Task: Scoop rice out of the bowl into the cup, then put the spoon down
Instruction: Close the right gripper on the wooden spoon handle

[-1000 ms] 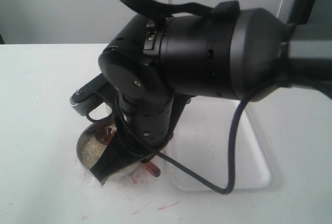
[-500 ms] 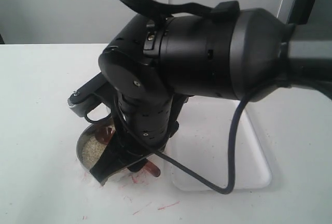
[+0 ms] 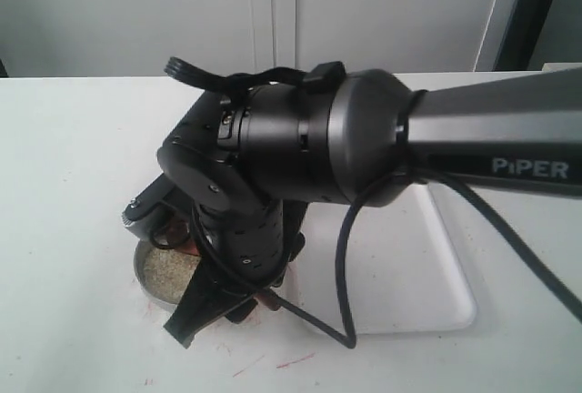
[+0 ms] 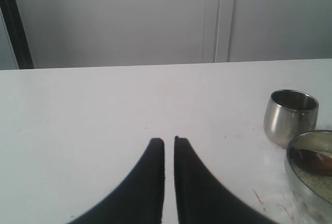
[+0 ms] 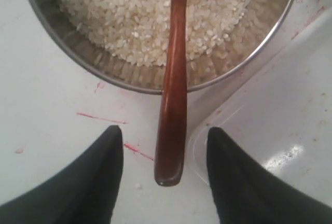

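Observation:
The steel bowl (image 5: 104, 71) holds rice (image 5: 119, 11), and the dark wooden spoon (image 5: 174, 79) rests in it with its handle over the rim. My right gripper (image 5: 165, 133) is open, its fingers on either side of the handle's end without touching it. In the exterior view the right arm covers most of the bowl (image 3: 141, 275); some rice (image 3: 168, 270) and the spoon's handle tip (image 3: 270, 300) show. The small steel cup (image 4: 290, 116) stands beside the bowl (image 4: 311, 167) in the left wrist view. My left gripper (image 4: 166, 141) is shut on nothing, over bare table away from both.
A white plastic tray (image 3: 418, 266) lies on the white table right next to the bowl, and its corner (image 5: 280, 110) is close to the spoon handle. Red marks (image 5: 101, 117) streak the tabletop by the bowl. A black cable (image 3: 341, 256) hangs from the right arm.
The right arm has dropped lower over the bowl and swung, so its forearm now stretches across the right side. It hides more of the bowl.

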